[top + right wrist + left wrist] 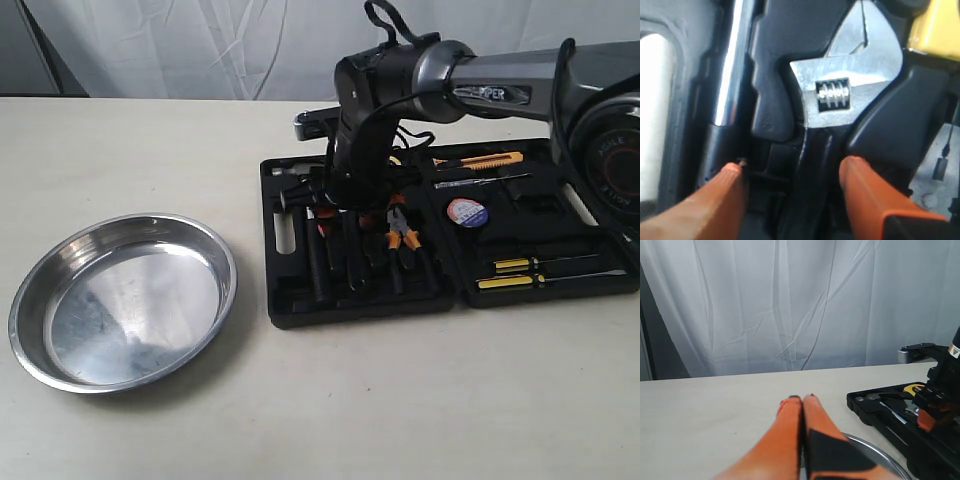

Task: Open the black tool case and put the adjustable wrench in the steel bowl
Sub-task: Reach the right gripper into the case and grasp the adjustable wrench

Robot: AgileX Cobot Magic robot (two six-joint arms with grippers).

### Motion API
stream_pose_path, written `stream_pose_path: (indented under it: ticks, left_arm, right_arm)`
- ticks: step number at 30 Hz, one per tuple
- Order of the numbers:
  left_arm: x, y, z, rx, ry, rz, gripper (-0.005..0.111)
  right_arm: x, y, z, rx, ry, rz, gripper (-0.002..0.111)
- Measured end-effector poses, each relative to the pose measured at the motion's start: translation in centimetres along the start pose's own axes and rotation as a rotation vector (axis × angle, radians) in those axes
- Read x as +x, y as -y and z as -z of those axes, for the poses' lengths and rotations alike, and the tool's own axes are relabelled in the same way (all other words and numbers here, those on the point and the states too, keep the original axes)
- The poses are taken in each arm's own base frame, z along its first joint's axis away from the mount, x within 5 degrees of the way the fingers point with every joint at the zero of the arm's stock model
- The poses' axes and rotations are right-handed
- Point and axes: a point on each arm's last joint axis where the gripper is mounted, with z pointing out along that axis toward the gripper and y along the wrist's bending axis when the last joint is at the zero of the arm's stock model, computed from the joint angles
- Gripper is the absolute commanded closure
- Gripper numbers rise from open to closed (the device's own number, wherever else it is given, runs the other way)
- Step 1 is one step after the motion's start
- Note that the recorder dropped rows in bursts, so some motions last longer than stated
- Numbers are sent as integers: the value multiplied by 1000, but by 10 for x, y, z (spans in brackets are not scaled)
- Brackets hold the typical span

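Note:
The black tool case (450,290) lies open flat on the table, tools in its moulded slots. My right gripper (335,195) reaches down into its left half. In the right wrist view the adjustable wrench (850,90) rests in its slot, silver head with worm screw and black handle. My right gripper (792,167) is open, its orange fingers (865,190) on either side of the handle, not closed on it. The steel bowl (122,300) sits empty at the left. My left gripper (802,399) is shut and empty short of the bowl.
The case also holds orange-handled pliers (402,228), a yellow utility knife (490,160), yellow-handled screwdrivers (520,272) and a round tape (465,212). A chrome bar (732,75) lies next to the wrench slot. White curtain behind the table.

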Motion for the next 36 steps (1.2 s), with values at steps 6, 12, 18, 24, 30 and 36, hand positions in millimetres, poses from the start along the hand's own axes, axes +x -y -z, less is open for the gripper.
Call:
stream_pose_path:
  ticks: [6, 12, 18, 24, 30, 36]
  left_arm:
    - [0, 0, 0, 0, 0, 0, 107]
    - [0, 0, 0, 0, 0, 0, 107]
    - [0, 0, 0, 0, 0, 0, 107]
    - [0, 0, 0, 0, 0, 0, 107]
    - [0, 0, 0, 0, 0, -2, 107]
    - [0, 0, 0, 0, 0, -2, 107]
  right_arm:
    - [-1, 0, -12, 10, -14, -32, 107]
    - [-4, 1, -15, 3, 16, -29, 109]
    - [-5, 0, -7, -1, 36, -17, 109]
    - [-6, 2, 7, 10, 74, 12, 109]
    - [-7, 3, 22, 27, 97, 37, 109]
    - [-6, 3, 23, 34, 92, 47, 109]
